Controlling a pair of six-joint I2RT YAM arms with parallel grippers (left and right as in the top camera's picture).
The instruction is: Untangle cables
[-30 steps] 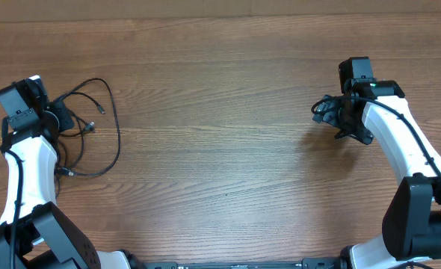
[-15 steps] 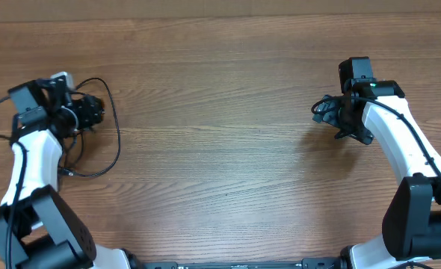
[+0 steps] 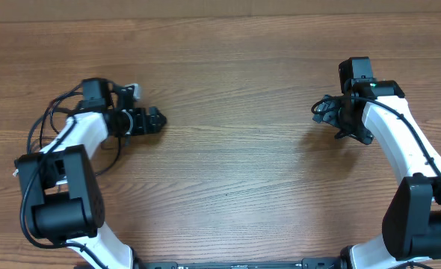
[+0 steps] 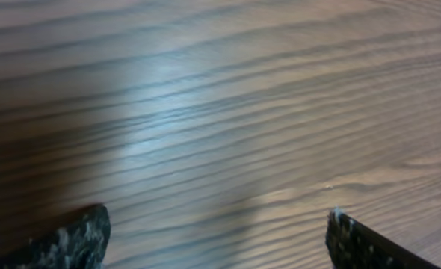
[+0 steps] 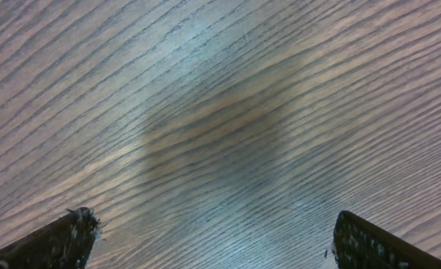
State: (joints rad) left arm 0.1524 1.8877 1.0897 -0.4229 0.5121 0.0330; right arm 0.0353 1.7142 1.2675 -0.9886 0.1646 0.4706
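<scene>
A: Where are the cables (image 3: 116, 152)?
B: Thin black loops on the left side of the bench (image 3: 235, 172), beside and partly under the left arm (image 3: 82, 133).
A: The left hand (image 3: 158, 119)?
B: Just right of them, fingers spread wide, only bare wood between.
A: The right hand (image 3: 324, 112)?
B: Well apart, far right, spread wide, holding nothing.

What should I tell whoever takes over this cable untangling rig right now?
Left gripper: open, empty, over bare table.
Right gripper: open, empty, over bare wood on the right side.
Cables: thin black cords on the left, mostly hidden under the left arm; neither gripper touches them.
Done: cannot tell whether they are separated.
Left: move the arm aside, check for crossings, and pull apart any that remain.
</scene>
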